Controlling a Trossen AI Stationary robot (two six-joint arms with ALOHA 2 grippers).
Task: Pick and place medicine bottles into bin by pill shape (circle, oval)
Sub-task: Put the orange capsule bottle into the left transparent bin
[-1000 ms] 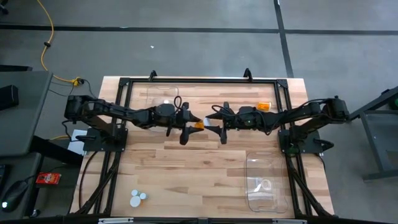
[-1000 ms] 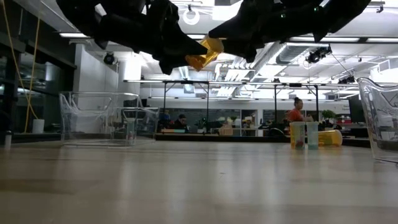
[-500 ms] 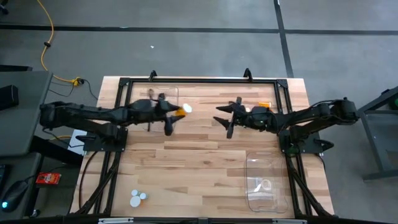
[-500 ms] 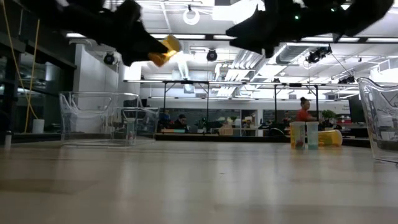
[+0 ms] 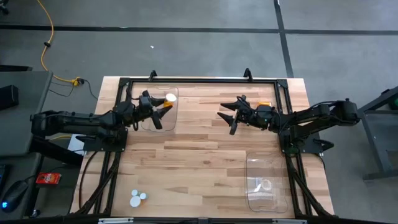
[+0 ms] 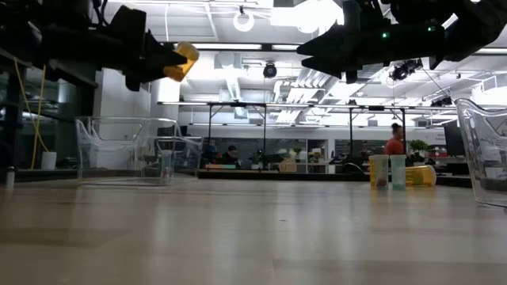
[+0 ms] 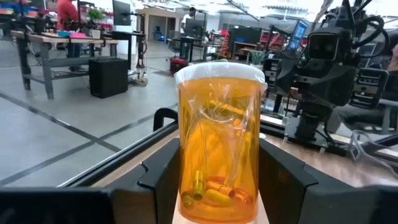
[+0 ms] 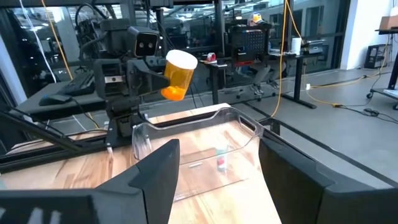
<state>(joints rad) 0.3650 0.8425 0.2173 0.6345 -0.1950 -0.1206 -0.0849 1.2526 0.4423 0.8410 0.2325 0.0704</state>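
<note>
My left gripper [image 5: 161, 107] is shut on an amber pill bottle [image 5: 168, 100] with a white cap, high above the clear bin [image 5: 149, 118] at the table's far left. In the left wrist view the bottle [image 7: 217, 143] holds small oval pills. My right gripper [image 5: 233, 116] hangs open and empty over the table's far middle, and its wrist view [image 8: 217, 186] faces the bottle [image 8: 177, 74]. Another amber bottle [image 5: 265, 104] lies on its side on the far right, and two pale bottles [image 6: 388, 171] stand on their bases beside it. My left gripper pinches the bottle's bottom end [image 7: 214, 199] between its two fingers [image 7: 163, 177], which lie on opposite sides of it, both outside. The fingers come roughly level from the table's left. The bottle is lifted clear and tilted, its capped end [image 6: 188, 52] pointing away from the gripper and upward.
A second clear bin [image 5: 267, 180] stands at the near right with something small inside. The far-left bin [image 8: 199, 146] also holds a small thing. Loose white caps [image 5: 137, 198] lie near the front left edge. A dark frame [image 5: 199, 81] runs around the table's far part.
My left gripper has carried the amber bottle from the table's middle toward the left and far edges, to above the far-left bin. My right gripper, which was close to the bottle at the middle, has drawn back toward the right and far edges.
</note>
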